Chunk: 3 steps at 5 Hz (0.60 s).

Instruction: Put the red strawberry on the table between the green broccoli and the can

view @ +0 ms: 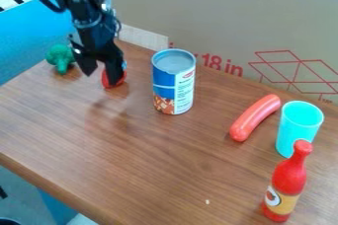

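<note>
Between one broccoli [61,58] and one can [174,82], parted jaws [102,78] hang at one red object [105,80].

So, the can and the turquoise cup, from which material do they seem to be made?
The can looks like metal, with a printed, probably paper label: its rimmed top is grey. The cup seems smooth plastic, judging by its even colour.
</note>
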### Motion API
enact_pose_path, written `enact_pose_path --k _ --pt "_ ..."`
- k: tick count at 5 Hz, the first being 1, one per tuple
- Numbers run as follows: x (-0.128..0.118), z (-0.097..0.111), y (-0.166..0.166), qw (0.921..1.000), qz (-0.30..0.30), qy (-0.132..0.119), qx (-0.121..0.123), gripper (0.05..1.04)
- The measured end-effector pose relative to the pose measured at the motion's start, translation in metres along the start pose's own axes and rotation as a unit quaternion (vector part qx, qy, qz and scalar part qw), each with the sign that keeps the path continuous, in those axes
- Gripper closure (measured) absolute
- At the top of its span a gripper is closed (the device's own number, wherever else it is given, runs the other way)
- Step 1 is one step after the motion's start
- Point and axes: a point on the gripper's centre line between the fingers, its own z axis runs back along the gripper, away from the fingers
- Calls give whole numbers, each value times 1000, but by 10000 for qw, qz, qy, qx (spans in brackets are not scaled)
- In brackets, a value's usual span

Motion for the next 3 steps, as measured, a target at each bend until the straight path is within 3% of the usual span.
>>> enact_pose_path --k 1,3 --pt "-22 28 -5 9991 -133 385 76 82" --pt "-52 85 -69 9896 -1065 890 -378 82"
